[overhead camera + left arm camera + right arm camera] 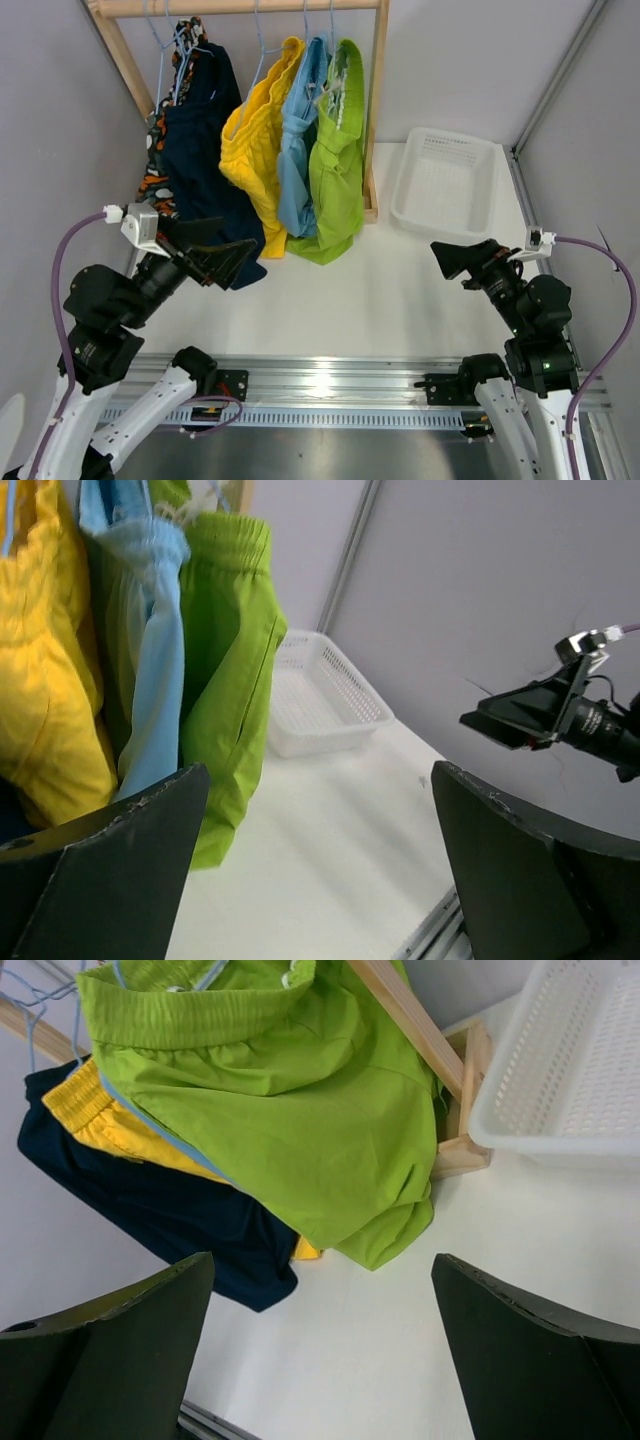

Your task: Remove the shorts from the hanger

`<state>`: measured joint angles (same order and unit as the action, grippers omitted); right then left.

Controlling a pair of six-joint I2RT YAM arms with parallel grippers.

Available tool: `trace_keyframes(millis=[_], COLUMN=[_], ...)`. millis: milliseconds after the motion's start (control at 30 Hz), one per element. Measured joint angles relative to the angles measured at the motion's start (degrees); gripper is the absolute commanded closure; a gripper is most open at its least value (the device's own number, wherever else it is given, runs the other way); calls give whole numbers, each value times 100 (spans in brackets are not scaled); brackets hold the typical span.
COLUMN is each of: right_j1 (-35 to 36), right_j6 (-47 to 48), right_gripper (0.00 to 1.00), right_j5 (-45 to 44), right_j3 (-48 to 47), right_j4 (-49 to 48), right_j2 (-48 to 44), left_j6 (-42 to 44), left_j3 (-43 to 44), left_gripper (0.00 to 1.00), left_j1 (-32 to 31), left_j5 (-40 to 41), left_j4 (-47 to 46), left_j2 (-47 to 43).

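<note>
Five pairs of shorts hang on wire hangers (258,45) from a wooden rack (378,110): camouflage (158,160), dark navy (205,140), yellow (262,135), light blue (297,150) and lime green (338,160). My left gripper (225,258) is open and empty, just in front of the navy pair's lower hem. In the left wrist view (318,780) the yellow (45,670), blue (150,650) and green (225,660) pairs hang ahead. My right gripper (455,258) is open and empty, to the right of the rack; in the right wrist view (322,1265) it faces the green pair (290,1120).
A white plastic basket (405,190) stands at the back right beside the rack's foot; it also shows in the left wrist view (330,695) and the right wrist view (570,1080). Grey walls close in left and right. A metal rail (330,385) runs along the near edge.
</note>
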<state>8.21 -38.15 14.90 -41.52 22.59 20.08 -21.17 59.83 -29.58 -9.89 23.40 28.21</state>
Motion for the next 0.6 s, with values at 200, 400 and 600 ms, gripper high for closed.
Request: trace_keyframes(millis=[200, 400, 600], right_j1=[0, 0, 0], right_j6=[-46, 216, 573], right_gripper=[1, 1, 0], right_j5=[-155, -343, -503], right_j3=[68, 13, -149], right_j4=[232, 391, 479], right_j2=[2, 352, 776], left_j6=[350, 632, 793], left_j3=[1082, 3467, 5156], left_gripper=[1, 1, 1], left_j1=[-2, -22, -186], left_j5=[-101, 162, 664], left_j4=[127, 13, 35], left_j2=[769, 3191, 5237])
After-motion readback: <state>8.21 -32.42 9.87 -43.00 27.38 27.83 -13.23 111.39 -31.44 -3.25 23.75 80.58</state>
